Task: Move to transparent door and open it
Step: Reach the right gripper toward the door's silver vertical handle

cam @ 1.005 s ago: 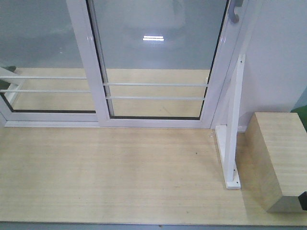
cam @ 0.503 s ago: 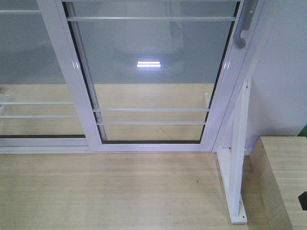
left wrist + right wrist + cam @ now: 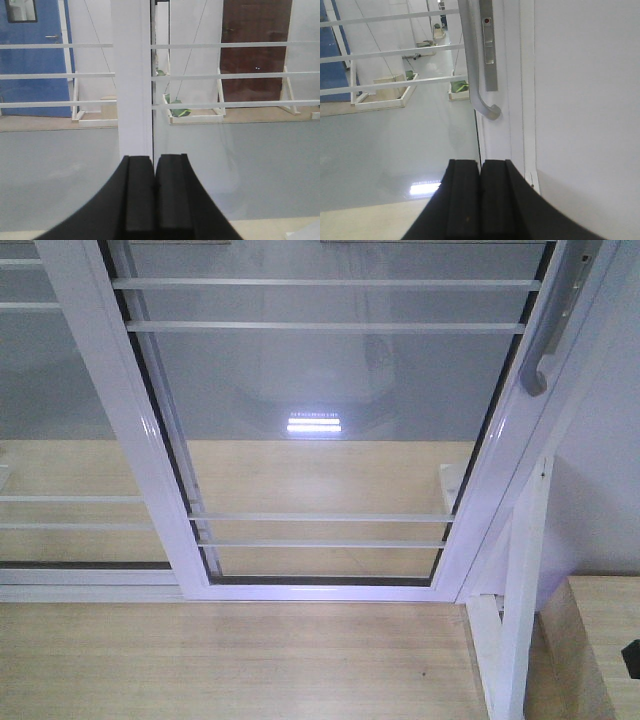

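Right tool (image 3: 480, 167) pinched narrow and empty, aimed at 12 o'clock just under pull handle (image 3: 469, 60) of transparent door (image 3: 320, 420), likely staged for the grab; left tool (image 3: 153, 162) narrow too.

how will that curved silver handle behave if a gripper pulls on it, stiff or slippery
The handle looks like smooth silver metal, so it is probably rigid but slippery to pinch. Its curved lower end would likely help keep a sideways pull from sliding off. The transparent door it moves is a tall framed glass panel, so expect noticeable resistance.
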Controlling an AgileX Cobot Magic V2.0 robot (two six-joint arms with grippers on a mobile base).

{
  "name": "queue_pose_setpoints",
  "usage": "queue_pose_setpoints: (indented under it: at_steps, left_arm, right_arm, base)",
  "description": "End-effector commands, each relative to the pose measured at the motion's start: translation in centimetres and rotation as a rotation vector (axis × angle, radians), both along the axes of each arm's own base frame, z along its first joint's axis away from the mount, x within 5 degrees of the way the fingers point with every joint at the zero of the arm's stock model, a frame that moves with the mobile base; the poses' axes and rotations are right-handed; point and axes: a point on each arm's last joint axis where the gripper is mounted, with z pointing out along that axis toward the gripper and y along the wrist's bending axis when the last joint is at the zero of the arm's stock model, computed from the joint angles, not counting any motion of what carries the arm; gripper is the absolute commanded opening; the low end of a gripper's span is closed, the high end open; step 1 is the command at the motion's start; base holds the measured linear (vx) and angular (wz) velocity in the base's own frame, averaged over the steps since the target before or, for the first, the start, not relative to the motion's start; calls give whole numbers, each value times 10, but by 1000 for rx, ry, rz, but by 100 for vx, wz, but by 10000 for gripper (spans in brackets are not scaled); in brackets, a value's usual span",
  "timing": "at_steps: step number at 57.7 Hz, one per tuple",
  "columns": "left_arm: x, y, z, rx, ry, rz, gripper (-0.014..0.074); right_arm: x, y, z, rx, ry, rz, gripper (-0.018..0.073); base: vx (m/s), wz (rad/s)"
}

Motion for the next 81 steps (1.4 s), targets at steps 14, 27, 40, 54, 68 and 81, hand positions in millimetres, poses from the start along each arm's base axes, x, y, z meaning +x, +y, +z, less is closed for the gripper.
queue_pose_setpoints:
  at_steps: [14,27,40,54,68,81]
  left_arm:
    - [0,0,2,-9,-68,-8,-6]
    - [3,-1,0,-6,-18,-17,-6]
    - [3,-1,-1,-6,-17,-10,-6]
    - [3,-1,-1,-6,-13,-8,-6]
    - [3,-1,-1,-6,-10,-8,-6]
    - [3,-1,-1,-6,-10,-8,-6]
  right_arm:
    - [-1,0,7,-18,-92,-5,-6]
    - [1,-2,4,-16,-49,-30,-6]
    - [2,-2,2,-13,-23,-27,-6]
    - [1,0,3,-13,-39,-6,-6]
    - [1,0,3,-13,-39,-5,-6]
    - [1,0,3,-15,-44,-5,-6]
  base:
    - [16,0]
    - [2,-3]
    - [0,1]
    - [0,0]
    - [0,0]
    - [0,0]
